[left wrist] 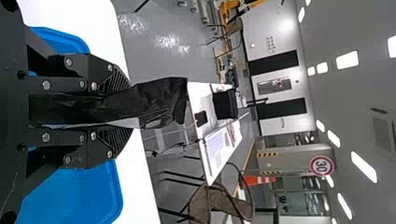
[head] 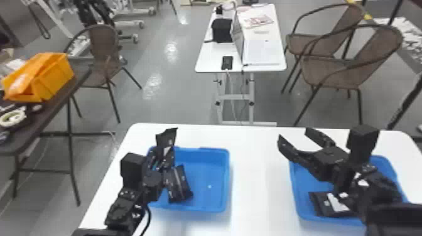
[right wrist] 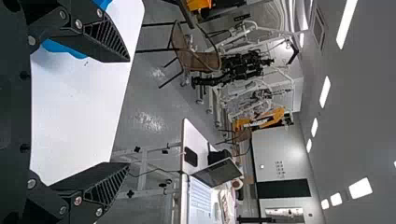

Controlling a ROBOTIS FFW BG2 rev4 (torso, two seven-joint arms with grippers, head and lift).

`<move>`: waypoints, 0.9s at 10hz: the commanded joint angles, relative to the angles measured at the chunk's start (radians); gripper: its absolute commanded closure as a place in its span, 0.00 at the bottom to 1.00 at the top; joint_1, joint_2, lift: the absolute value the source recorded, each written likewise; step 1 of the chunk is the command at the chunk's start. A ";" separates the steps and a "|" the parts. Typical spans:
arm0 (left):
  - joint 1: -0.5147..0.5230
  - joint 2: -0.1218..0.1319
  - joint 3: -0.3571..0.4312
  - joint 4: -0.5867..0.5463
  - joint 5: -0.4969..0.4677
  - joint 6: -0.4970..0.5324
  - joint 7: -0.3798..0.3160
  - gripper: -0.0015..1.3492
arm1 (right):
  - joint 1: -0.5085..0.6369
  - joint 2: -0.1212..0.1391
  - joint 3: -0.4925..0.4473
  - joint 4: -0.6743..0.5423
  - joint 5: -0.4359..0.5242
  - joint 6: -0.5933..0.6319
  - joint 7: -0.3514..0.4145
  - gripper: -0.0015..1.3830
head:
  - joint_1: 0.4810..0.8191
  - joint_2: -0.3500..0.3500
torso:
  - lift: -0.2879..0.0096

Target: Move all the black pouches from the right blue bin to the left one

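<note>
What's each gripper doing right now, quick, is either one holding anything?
Left gripper: closed on a black pouch.
Right gripper: open, fingers spread wide, nothing between them.

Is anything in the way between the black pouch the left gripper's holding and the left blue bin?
Nothing that I can see. The left gripper has the black pouch over the left blue bin. Another black pouch lies in that bin, so the held one might bump it.

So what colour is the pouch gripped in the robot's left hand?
The pouch is black with a whitish strip, seen best in the head view.
</note>
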 commanded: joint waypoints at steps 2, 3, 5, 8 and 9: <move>0.006 -0.004 0.023 0.029 0.138 -0.125 0.001 0.02 | 0.000 -0.005 0.000 0.004 -0.003 0.000 0.000 0.18 | 0.63 0.71 | 1.00; 0.001 -0.004 0.020 0.027 0.194 -0.169 0.001 0.14 | 0.000 -0.008 0.000 0.002 -0.002 0.000 0.000 0.18 | 0.63 0.72 | 1.00; 0.018 -0.004 0.032 -0.026 0.253 -0.241 0.039 0.26 | 0.014 -0.008 -0.012 -0.012 0.017 0.000 -0.003 0.18 | 0.63 0.71 | 1.00; 0.058 -0.004 0.023 -0.085 0.337 -0.289 0.115 0.26 | 0.101 -0.006 -0.062 -0.081 0.032 0.051 -0.069 0.18 | 0.63 0.72 | 1.00; 0.061 -0.004 0.020 -0.088 0.355 -0.289 0.121 0.27 | 0.139 -0.006 -0.089 -0.105 0.035 0.080 -0.081 0.18 | 0.63 0.72 | 1.00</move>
